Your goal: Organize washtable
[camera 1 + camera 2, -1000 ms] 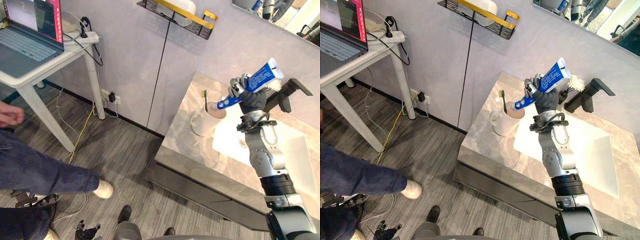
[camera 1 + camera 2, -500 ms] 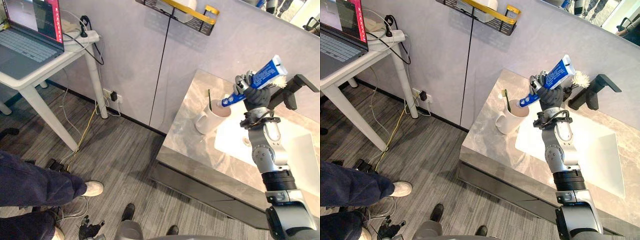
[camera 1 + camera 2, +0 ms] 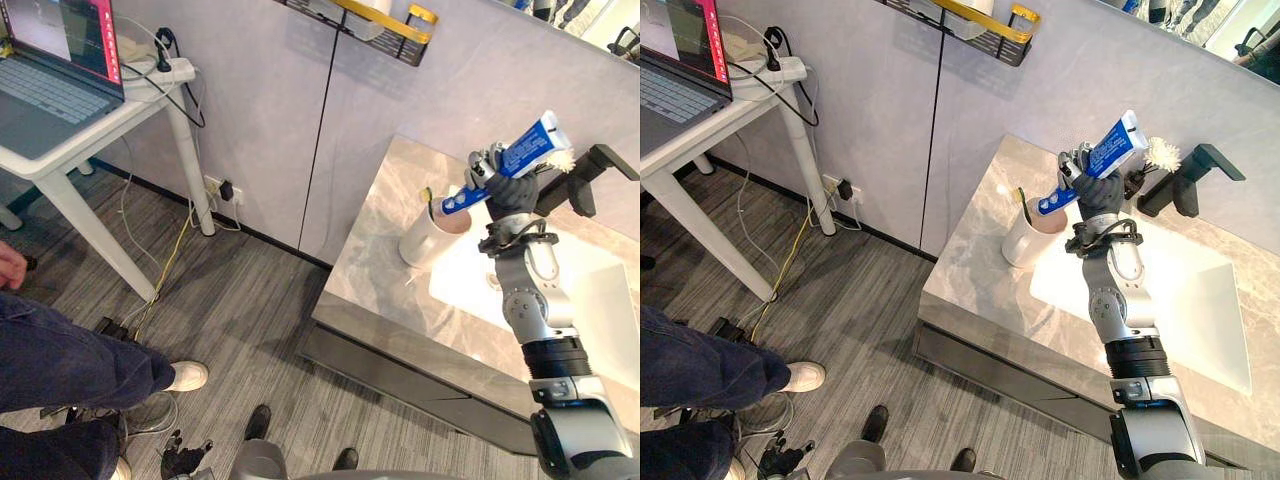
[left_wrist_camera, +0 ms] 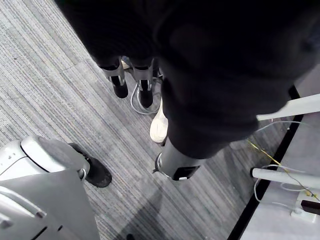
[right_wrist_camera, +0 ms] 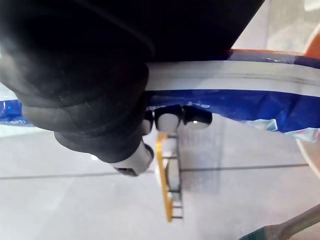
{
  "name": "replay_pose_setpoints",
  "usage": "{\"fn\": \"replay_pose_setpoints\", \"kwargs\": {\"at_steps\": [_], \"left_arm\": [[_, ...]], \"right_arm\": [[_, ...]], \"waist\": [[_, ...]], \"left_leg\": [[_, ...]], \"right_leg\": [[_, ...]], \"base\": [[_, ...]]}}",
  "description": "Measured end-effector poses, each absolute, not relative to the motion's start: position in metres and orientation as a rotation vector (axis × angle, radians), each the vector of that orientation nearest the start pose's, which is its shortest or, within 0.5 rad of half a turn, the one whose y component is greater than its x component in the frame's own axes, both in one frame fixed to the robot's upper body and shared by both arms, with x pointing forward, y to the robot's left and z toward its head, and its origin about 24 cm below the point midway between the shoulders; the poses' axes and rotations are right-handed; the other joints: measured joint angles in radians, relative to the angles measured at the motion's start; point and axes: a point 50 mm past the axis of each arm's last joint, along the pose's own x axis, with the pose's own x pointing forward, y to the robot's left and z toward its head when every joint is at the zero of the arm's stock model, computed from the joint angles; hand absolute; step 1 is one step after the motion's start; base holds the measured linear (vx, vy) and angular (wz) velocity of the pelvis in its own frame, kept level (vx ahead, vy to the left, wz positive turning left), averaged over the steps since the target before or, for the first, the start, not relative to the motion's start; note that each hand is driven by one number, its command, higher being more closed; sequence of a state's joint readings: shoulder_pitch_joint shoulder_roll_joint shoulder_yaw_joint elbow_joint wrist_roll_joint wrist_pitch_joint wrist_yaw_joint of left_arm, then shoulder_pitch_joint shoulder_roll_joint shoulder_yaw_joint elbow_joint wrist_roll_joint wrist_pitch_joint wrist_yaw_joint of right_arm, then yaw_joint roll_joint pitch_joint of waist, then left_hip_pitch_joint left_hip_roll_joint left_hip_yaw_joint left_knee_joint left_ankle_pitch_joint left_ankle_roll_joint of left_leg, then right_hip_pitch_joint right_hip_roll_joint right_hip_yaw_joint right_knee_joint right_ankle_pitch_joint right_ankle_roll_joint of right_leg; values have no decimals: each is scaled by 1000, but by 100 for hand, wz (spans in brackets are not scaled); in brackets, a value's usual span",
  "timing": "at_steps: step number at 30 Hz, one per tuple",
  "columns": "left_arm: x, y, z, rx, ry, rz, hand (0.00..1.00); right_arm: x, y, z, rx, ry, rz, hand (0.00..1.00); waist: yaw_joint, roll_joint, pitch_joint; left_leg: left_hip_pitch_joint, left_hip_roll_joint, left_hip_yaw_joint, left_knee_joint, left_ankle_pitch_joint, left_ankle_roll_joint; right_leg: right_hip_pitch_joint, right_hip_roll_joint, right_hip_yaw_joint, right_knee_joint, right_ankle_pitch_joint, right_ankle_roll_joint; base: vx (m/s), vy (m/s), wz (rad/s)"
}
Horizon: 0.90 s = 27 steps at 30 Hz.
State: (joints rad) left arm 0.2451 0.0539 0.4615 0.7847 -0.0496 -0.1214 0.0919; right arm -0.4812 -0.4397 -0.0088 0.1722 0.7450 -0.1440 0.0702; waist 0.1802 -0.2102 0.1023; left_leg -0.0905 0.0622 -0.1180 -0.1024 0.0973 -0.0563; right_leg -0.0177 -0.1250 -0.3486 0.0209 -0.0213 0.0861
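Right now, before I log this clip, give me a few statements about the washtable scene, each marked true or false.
1. The right robot hand is shut on the blue toothpaste tube. True.
2. The tube lies flat on the counter. False: it is held in the air, tilted, cap end down towards the white cup.
3. A toothbrush stands in the cup. True.
4. The cup sits inside the sink basin. False: it stands on the counter beside the basin.
5. The laptop on the white table is closed. False: it is open, its screen lit.
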Motion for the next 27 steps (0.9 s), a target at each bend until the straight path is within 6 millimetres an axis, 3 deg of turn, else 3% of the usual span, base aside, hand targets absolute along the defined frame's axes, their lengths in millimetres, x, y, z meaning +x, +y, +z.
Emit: {"fn": "replay_pose_setpoints", "kwargs": {"at_steps": [15,26,27], "left_arm": [[70,259,-135,-78,868,656,0],[70,256,-138,-106,885,661,0],[70,256,-138,-107,884,662,0]], "right_arm": [[319,-197,174,289,-454,231,100],[315,-199,162,289,-417,221,100],[315,-199,161,289,-413,221,0]], "waist": [[1,-1,0],[0,-5,-4],[0,-5,-4]], "left_leg": [[3,5,-1,0,-3,4],[5,6,2,0,-1,0],[6,7,3,0,-1,0]], "right_leg": [[4,1,0,0,0,0],[4,1,3,0,0,0],[4,1,4,0,0,-1]], "base": [[0,0,0],[0,0,0],[0,0,-5]]}}
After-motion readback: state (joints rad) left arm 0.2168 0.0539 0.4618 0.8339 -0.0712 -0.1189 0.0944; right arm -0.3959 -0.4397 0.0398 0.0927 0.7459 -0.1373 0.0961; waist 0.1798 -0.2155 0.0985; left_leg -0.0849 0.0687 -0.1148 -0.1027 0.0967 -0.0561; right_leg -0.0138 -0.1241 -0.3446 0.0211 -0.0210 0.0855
